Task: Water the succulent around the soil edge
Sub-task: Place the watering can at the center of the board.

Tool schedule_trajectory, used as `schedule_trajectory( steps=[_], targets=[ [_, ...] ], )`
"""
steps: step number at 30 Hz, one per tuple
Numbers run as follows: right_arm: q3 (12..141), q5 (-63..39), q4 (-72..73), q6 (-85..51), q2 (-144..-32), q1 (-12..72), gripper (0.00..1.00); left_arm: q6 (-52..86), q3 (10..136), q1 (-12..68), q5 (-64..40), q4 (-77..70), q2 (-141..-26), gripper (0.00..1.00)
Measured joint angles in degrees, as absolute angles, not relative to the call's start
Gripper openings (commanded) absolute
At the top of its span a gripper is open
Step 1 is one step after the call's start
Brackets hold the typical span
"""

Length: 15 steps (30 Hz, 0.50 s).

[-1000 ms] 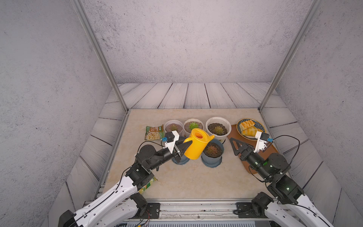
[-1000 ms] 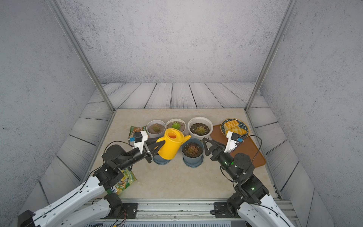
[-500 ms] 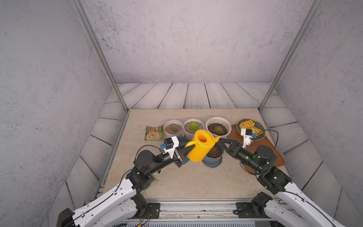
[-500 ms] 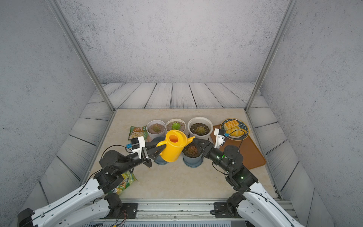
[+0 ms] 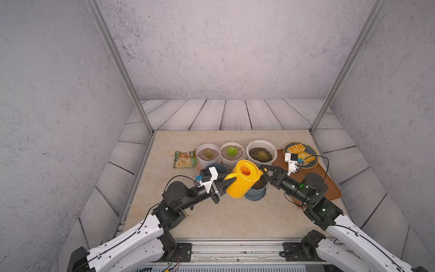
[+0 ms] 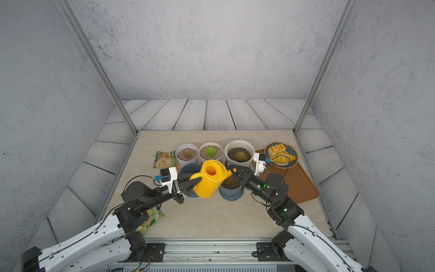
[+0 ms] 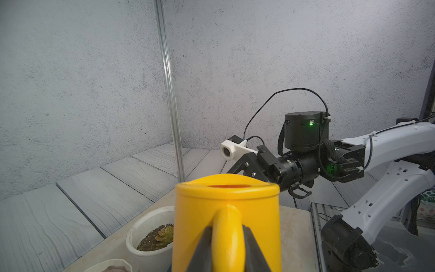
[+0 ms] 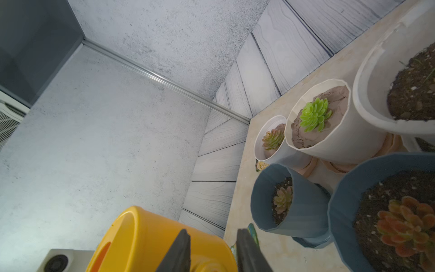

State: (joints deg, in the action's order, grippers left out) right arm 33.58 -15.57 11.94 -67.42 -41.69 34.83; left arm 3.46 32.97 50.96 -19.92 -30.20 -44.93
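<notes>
right wrist: reddish succulent (image 8: 409, 226); left wrist: can (image 7: 226, 212) hides it.

Extended high from near left with left gripper (image 5: 229, 184) clamped on watering can (image 5: 243, 180) handle, extended from near right with right gripper (image 5: 263, 170) jaws narrow astride its spout, contact unclear.

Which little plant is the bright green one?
The succulent in the middle white pot of the back row. The other four look dull: pinkish, brownish or reddish.
</notes>
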Motion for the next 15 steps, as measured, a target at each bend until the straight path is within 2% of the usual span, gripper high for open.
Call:
schedule_trajectory(
  steps=[2, 3, 6, 15],
  targets=[
    [33.56, -14.85, 12.21, -68.31, -41.65, 34.96, 0.13, 3.29, 32.86, 51.03, -19.68, -30.17, -44.86, 0.00],
    [33.61, -14.52, 12.32, -68.53, -41.54, 34.92, 0.12, 3.20, 32.86, 51.03, -19.46, -30.02, -44.84, 0.00],
    [34.74, -13.32, 9.02, -66.52, -40.66, 34.96, 0.12, 3.11, 33.36, 51.29, -19.29, -28.69, -45.32, 0.00],
    [48.23, -5.02, -13.54, -53.25, -36.77, 34.89, 0.11, 2.72, 33.93, 55.44, -19.44, -26.70, -49.17, 0.00]
  ],
)
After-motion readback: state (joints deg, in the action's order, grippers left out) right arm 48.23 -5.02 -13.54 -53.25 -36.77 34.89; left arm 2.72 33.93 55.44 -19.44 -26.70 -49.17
